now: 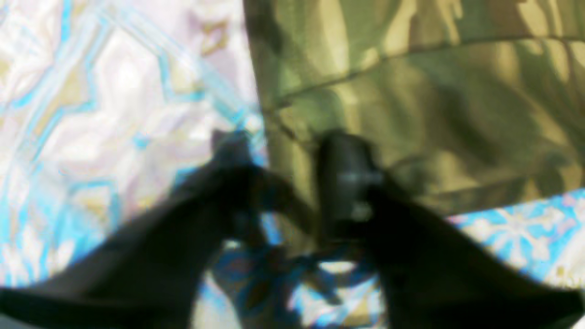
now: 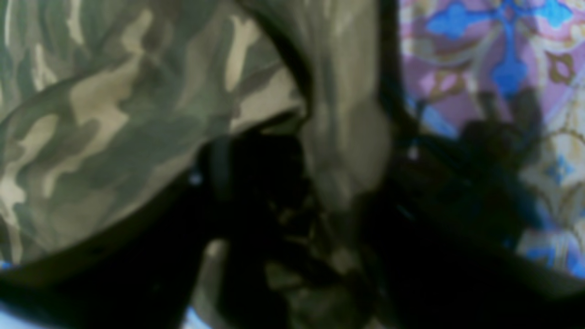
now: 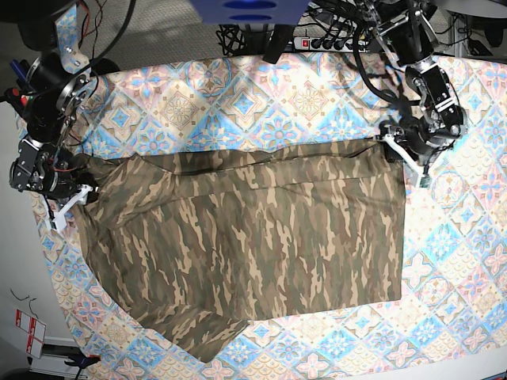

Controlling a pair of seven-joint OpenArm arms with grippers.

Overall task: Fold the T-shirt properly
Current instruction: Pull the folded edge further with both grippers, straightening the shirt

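The camouflage T-shirt (image 3: 253,229) lies spread flat across the table, one sleeve (image 3: 202,340) pointing to the near edge. At its far right corner my left gripper (image 3: 396,146) stands low. In the left wrist view that gripper (image 1: 285,151) straddles the shirt's edge (image 1: 434,91), one finger on the shirt, the other on the tablecloth, with a gap still showing. My right gripper (image 3: 79,190) is at the shirt's left corner. Up close, the right gripper (image 2: 333,151) has a bunch of the T-shirt (image 2: 114,114) between its still open dark fingers.
A pastel blue-pink tile-patterned cloth (image 3: 261,95) covers the whole table under the shirt. A power strip (image 3: 333,41) and cables lie beyond the left edge. The table's left edge and the floor (image 3: 16,317) are close to the right arm.
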